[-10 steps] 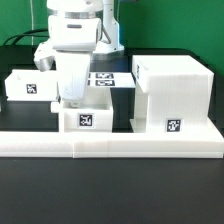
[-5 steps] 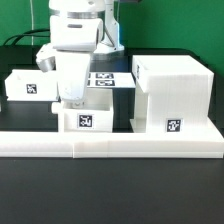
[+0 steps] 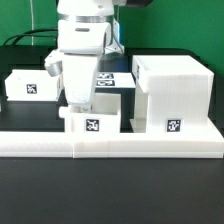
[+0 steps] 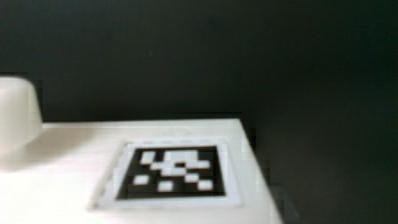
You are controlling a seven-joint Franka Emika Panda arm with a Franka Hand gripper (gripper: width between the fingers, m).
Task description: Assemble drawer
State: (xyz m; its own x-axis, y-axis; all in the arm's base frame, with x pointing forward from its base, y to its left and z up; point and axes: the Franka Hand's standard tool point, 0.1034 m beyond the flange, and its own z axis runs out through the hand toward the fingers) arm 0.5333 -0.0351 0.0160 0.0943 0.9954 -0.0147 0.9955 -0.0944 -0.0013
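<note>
The drawer's large white shell (image 3: 172, 90) stands at the exterior view's right, tag on its front. A small white drawer box (image 3: 93, 124) with a tag sits just left of the shell, against the rail. My gripper (image 3: 80, 103) reaches down into this box from above and is closed on its wall. Its fingertips are partly hidden behind the box front. A second small box (image 3: 28, 86) sits at the far left. The wrist view shows a white box face with a tag (image 4: 175, 172) and a rounded white knob (image 4: 15, 115). My fingers do not show there.
A long low white L-shaped rail (image 3: 110, 146) runs along the front of the parts. The marker board (image 3: 108, 78) lies flat behind the small box, partly hidden by my arm. The table is black.
My arm and the small drawer box have moved together to the exterior view's right, closer to the shell. The shell and the left box have not moved.
</note>
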